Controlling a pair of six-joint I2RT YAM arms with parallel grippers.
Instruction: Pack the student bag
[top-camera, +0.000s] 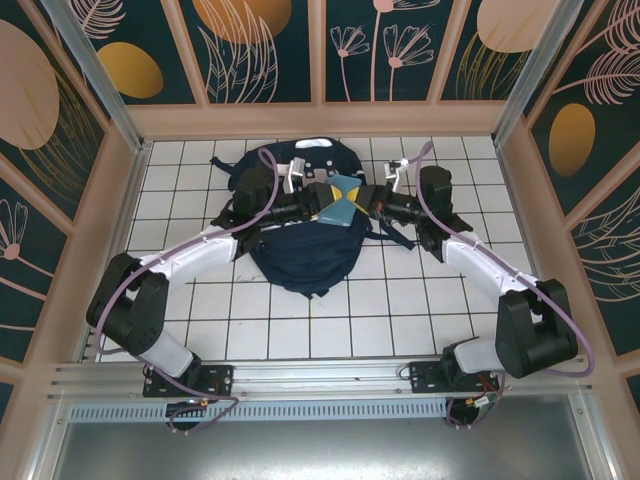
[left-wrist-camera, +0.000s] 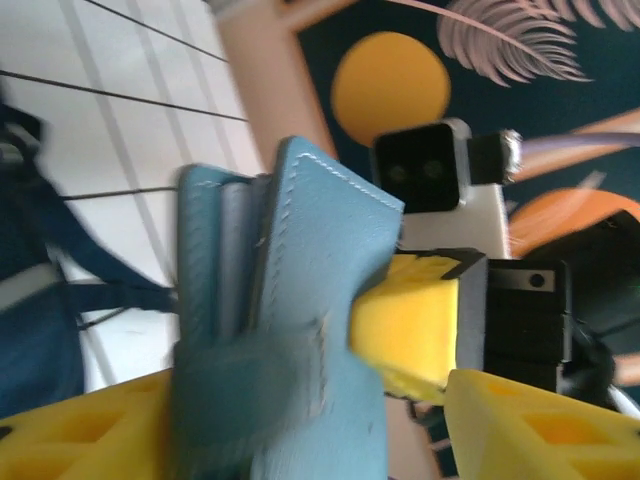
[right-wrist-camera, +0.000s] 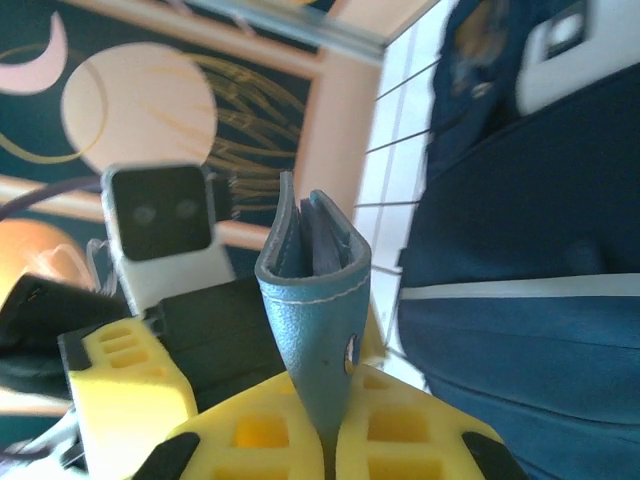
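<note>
Blue is what you are handling: a blue stitched case (top-camera: 345, 207), folded like a wallet, hangs just above the student bag (top-camera: 305, 255), between your two pincers. The right pincer (right-wrist-camera: 325, 440) is pressed together on the case's lower edge, as its wrist view shows. The left pincer (left-wrist-camera: 290, 440) stands spread, with the case in the gap and daylight beside one finger.

This looks like a hand-off over the bag, with the right side carrying the weight. The packing itself is not yet done. The bag lies flat and well back on the desk (top-camera: 400, 310), its navy fabric slumped. No view shows you whether a pocket is open.

Next, you would draw the left pincer clear without nudging the case. Then find or spread an opening and lower the case in edge first.

The desk is white tile with dark grout. Dark teal wall panels (top-camera: 250, 40) printed with leaves and orange discs enclose it in pale wooden frames.
</note>
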